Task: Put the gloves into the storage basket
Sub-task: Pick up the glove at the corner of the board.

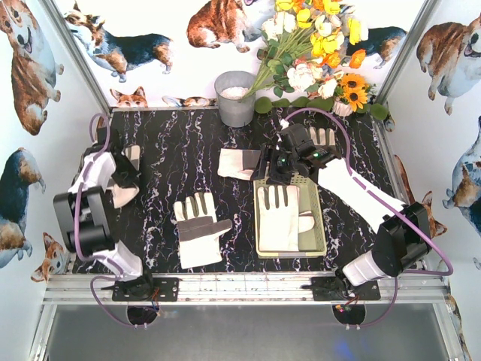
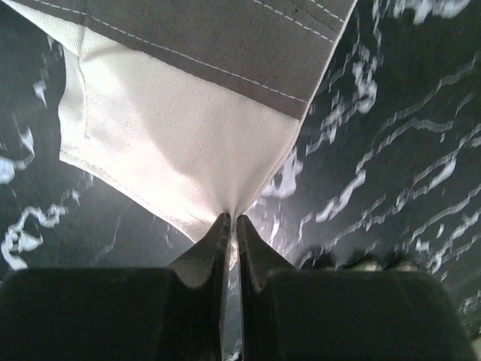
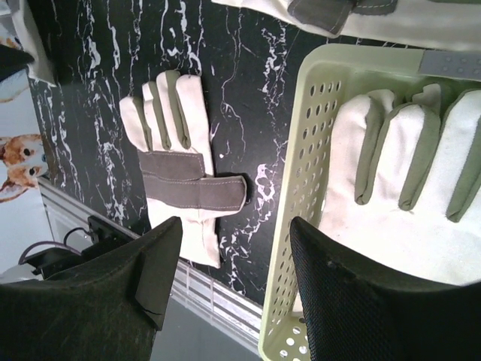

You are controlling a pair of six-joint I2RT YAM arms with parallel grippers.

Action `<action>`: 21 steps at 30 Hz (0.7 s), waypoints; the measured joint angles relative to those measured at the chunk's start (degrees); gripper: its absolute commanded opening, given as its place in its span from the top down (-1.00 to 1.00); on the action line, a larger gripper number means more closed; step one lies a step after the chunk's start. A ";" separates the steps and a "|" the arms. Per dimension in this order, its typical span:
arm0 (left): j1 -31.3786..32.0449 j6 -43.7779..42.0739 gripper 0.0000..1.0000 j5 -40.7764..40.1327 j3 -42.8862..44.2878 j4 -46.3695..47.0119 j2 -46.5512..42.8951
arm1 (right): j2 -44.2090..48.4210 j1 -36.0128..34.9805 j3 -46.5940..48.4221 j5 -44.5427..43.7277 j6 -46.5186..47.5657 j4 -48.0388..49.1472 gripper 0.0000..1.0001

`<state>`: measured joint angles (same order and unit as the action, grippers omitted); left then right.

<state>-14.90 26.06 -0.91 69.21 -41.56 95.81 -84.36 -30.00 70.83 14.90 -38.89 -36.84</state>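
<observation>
- Black, white-veined tabletop [image 1: 173, 143]; corgi-print walls [image 1: 30, 90] around it.
- Right of centre: storage basket [image 1: 289, 253], with a stowed glove [image 1: 278, 222] flat inside, its fingers toward the top of the frame.
- Far left: left gripper [image 2: 230, 222] pressed together, pinching the edge of the held glove [image 2: 180, 143].
- Over the basket's upper-left corner: right gripper [image 3: 234, 241], spread and empty.
- Lower centre: loose glove [image 1: 199, 229], palm up, lying between the held glove and the basket; the basket sits well right of the left gripper.

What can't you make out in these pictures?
Top view: the left glove lies mostly under the left arm.
Top view: the far glove shows only fingers; the right arm covers the rest.
Top view: the white stuff in the bucket is too small to identify.
Left wrist view: the top edge crops the left glove, pinched by the left tool.
</observation>
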 measured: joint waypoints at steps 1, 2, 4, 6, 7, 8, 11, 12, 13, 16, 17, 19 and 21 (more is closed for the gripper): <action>0.17 0.02 1.00 0.50 -1.16 -0.74 -1.49 | 0.00 0.00 0.00 0.48 0.02 0.00 -0.23; 0.44 0.11 1.00 1.07 -2.29 -1.64 -2.95 | 0.00 0.00 0.00 1.20 0.04 -0.07 -0.23; 1.18 0.63 1.00 2.21 -4.46 -3.21 -6.12 | 0.22 0.00 0.00 2.49 0.07 -0.39 -0.23; 2.10 1.42 1.00 3.26 -6.08 -4.44 -9.38 | 1.01 0.00 0.00 3.80 0.26 -1.09 -0.23; 2.56 2.08 1.00 3.69 -6.69 -4.81 -11.06 | 1.64 0.00 0.00 4.24 0.42 -1.57 -0.23; 2.91 2.58 1.00 4.26 -7.13 -5.05 -12.50 | 2.47 0.00 0.00 4.52 0.57 -2.12 -0.23; 3.85 4.39 1.00 5.20 -8.39 -5.55 -17.03 | 5.73 0.00 -0.02 5.09 1.05 -3.67 -0.23; 4.37 4.94 1.00 5.20 -8.81 -5.88 -18.45 | 6.82 0.00 -0.13 5.46 1.07 -3.76 -0.23; 5.05 5.35 1.00 5.16 -9.22 -6.32 -19.67 | 7.87 0.00 -0.26 5.95 1.05 -3.78 -0.23; 7.78 6.75 1.00 5.38 -10.69 -7.96 -22.71 | 10.49 0.00 -1.79 7.26 0.55 -3.54 -0.23; 8.92 7.28 1.00 5.57 -11.23 -8.63 -23.56 | 11.06 0.00 -2.51 7.56 0.17 -3.56 -0.23; 11.52 8.17 1.00 5.97 -11.78 -10.23 -24.92 | 11.65 0.00 -3.85 7.93 -0.48 -3.82 -0.23; 14.29 9.16 1.00 6.34 -11.80 -11.39 -25.88 | 11.67 0.00 -4.31 8.11 -0.87 -4.35 -0.23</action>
<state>-0.60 35.22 5.43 57.41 -52.95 69.93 -72.69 -30.00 66.52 23.00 -39.77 -41.19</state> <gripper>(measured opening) 0.005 0.615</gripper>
